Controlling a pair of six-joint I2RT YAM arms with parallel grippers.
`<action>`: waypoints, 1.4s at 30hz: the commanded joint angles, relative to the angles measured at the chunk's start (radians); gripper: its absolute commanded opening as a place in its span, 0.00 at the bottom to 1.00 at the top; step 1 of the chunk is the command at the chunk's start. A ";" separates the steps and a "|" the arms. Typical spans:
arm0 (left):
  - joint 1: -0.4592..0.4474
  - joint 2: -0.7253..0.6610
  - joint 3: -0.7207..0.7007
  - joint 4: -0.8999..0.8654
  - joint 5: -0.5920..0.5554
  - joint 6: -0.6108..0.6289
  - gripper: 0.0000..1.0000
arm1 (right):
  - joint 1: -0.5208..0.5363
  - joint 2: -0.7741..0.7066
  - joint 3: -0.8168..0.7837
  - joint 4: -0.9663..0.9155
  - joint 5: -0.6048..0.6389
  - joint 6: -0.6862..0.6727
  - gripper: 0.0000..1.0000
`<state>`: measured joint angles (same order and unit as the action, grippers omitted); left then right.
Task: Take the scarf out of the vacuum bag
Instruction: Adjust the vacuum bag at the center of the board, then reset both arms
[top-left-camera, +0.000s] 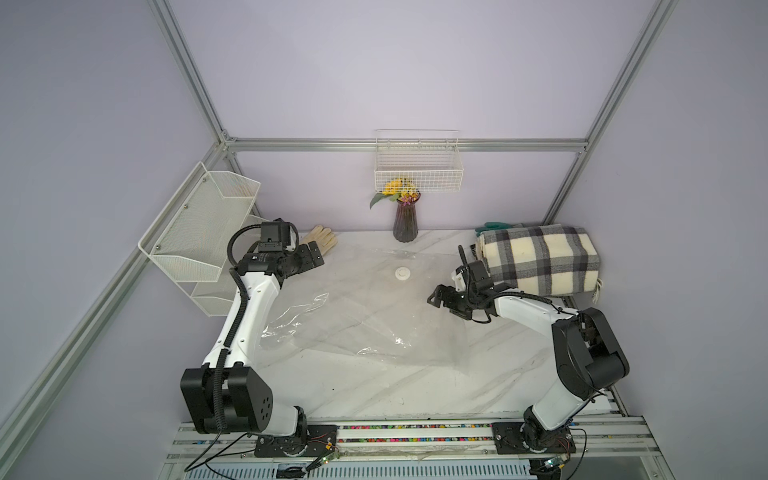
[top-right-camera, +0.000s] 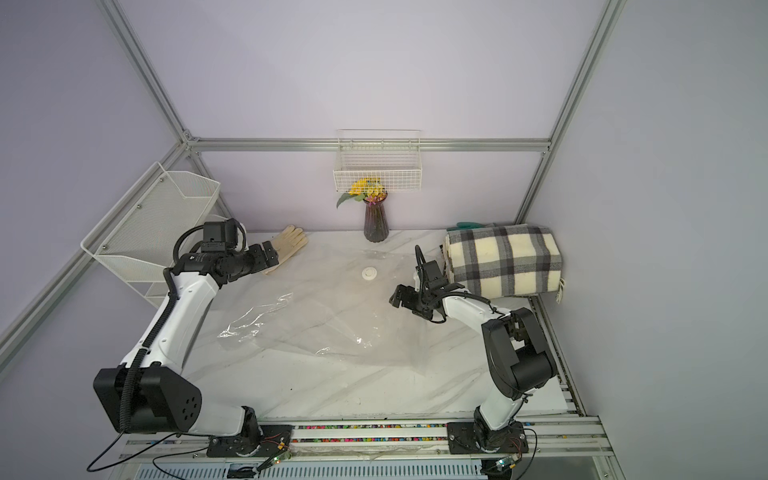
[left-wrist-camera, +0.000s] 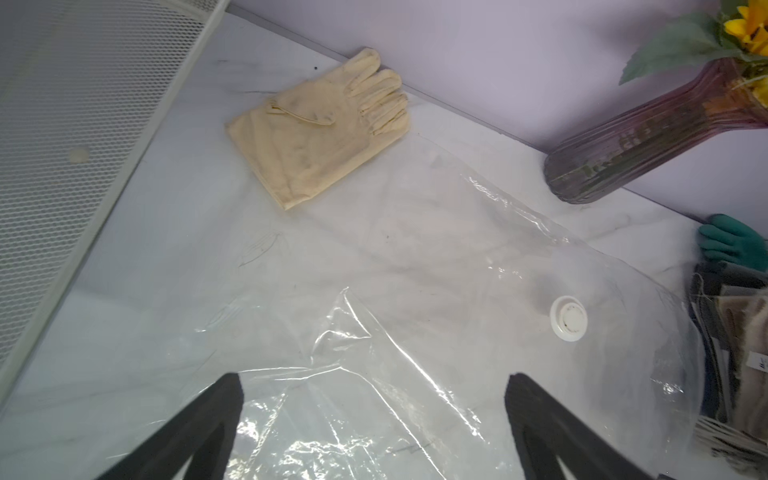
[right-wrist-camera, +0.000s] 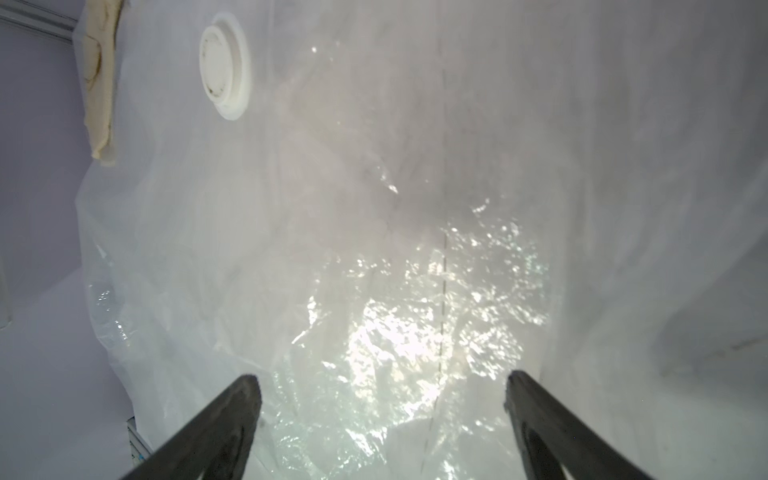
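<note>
My left jaws and right jaws both stand spread wide, holding nothing. In both top views the vacuum bag (top-left-camera: 365, 320) lies flat on the counter (top-left-camera: 374, 395) at mid-frame, its white valve cap (top-left-camera: 402, 274) facing up. The folded plaid scarf (top-left-camera: 540, 259) sits outside it, at right.

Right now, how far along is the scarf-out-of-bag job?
Done: the plaid scarf sits folded outside the vacuum bag, on the right arm's side. The bag lies flat and looks empty, with its valve cap facing up.
In hand: nothing. The left tool and right tool are both open and empty.
Left: nothing visible for the task itself, at most pulling the arms back.
</note>
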<state>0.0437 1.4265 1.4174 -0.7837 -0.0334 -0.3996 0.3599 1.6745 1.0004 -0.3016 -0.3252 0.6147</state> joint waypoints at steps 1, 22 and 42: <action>0.021 -0.076 -0.015 0.003 -0.139 0.019 1.00 | -0.005 0.001 -0.028 0.032 0.043 -0.026 0.97; 0.041 -0.177 -0.892 1.256 -0.071 0.346 1.00 | -0.171 -0.262 -0.022 0.270 0.692 -0.385 0.97; 0.030 0.124 -1.081 1.779 -0.094 0.328 1.00 | -0.332 -0.135 -0.646 1.297 0.372 -0.588 0.97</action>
<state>0.0772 1.5661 0.3168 0.9058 -0.1314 -0.0895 0.0364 1.4796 0.4007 0.7452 0.1341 0.0650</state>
